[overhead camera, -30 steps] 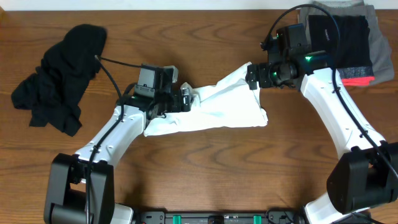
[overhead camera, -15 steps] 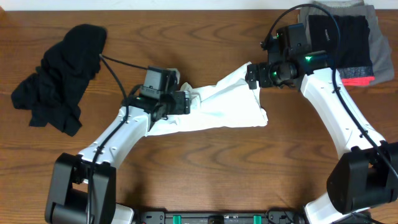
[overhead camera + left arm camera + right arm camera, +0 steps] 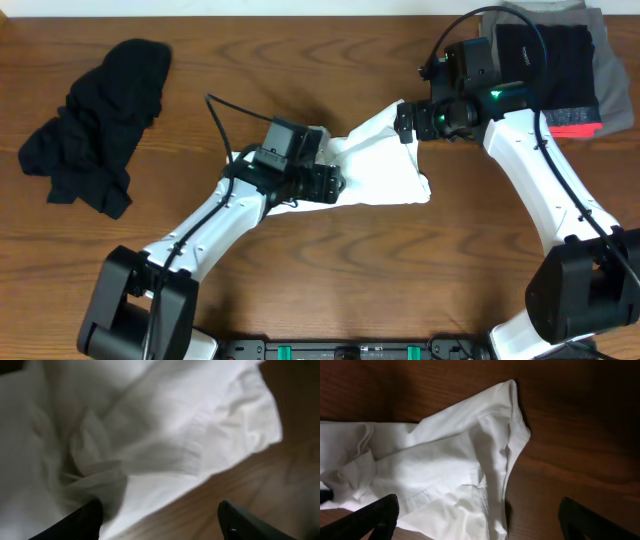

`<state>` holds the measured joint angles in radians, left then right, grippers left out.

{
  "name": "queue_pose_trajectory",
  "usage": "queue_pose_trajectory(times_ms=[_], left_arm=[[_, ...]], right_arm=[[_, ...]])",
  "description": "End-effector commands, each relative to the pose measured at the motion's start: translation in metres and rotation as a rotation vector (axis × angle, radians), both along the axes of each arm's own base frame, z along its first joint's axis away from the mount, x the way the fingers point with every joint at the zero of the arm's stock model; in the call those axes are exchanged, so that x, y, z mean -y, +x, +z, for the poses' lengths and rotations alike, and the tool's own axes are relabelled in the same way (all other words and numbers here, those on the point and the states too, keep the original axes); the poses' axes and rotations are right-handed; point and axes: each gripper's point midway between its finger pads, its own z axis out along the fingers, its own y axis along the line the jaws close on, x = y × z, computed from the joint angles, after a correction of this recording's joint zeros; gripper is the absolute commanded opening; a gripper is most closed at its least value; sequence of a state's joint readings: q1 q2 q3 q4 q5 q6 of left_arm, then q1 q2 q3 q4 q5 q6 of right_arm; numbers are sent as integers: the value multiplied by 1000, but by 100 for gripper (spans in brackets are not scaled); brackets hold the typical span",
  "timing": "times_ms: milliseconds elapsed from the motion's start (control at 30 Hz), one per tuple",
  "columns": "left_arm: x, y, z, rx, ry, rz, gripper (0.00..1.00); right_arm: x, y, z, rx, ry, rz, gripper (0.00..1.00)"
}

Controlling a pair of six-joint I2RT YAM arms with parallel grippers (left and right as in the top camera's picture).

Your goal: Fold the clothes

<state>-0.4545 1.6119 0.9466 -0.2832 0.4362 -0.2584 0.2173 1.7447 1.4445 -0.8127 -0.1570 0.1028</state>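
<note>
Swinging across the bench (image 3: 320, 290), the left arm (image 3: 215, 225) now reaches well further right than it did a second ago. The left gripper (image 3: 328, 186), which sat at the left end of the white T-shirt (image 3: 380, 165), is now over its middle. That left end has not come with it: the cloth still trails out toward the left under the arm, so the shirt lies as long as before.

From the left wrist camera the jaws stand wide, with bare wood showing between them. Cloth is bunched against one of the fingers (image 3: 82, 520) but is not pinched between the two.

Further out, the right gripper (image 3: 405, 122) has not shifted. It hangs over the shirt's upper right corner with its jaws spread wide and holds nothing. The right wrist view shows a sleeve and hem lying loose beneath it.

As for progress, I judge the shirt only roughly gathered. The edges are uneven and the surface is creased, so a clean fold is not yet made.

At the far left the black garment (image 3: 100, 120) lies crumpled and well apart from both arms, untouched. At the far right corner a folded stack (image 3: 550, 70) of dark and grey cloth suggests some pieces are already done.
</note>
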Motion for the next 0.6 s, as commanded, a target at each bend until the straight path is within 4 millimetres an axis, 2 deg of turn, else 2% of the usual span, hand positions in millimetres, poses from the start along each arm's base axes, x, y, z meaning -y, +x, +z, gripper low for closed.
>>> queue_pose_trajectory(times_ms=[0,133,267,467,567], left_arm=[[26,-10,22,3,-105,-72,75],[41,-14,29,25,-144,-116,75],[38,-5,34,53,-158,-99,75],[14,14,65,120,-198,-10,75],[-8,28,78,193,-151,73,75]], right_arm=[[6,6,2,7,5,-31,99],[13,8,2,8,6,-49,99],[22,11,3,9,12,-70,99],[42,19,5,25,17,-118,99],[52,24,7,42,26,-147,92]])
